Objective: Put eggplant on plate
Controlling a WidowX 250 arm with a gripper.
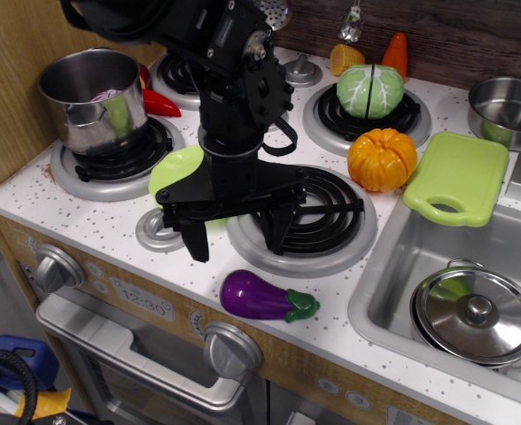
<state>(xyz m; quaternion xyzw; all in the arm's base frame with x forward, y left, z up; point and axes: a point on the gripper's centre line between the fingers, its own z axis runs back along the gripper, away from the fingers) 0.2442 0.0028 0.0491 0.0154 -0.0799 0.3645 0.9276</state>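
While the eggplant (260, 297) lies on the white counter at the front edge of the stove, the task is judged barely begun: nothing grasped, nothing placed.

Item, gripper (237, 232): jaws spread wide and empty, hanging over the front burner (331, 232).
Item, eggplant: below and just right of the nearer fingertip, apart from both, stem pointing right.
Item, plate (174, 166): behind the arm, mostly hidden.
Remaining: descend, grasp, carry back to plate.

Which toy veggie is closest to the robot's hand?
The purple eggplant, lying on the counter's front edge just below the open hand. The orange pumpkin, green cabbage and red pepper all sit farther back.
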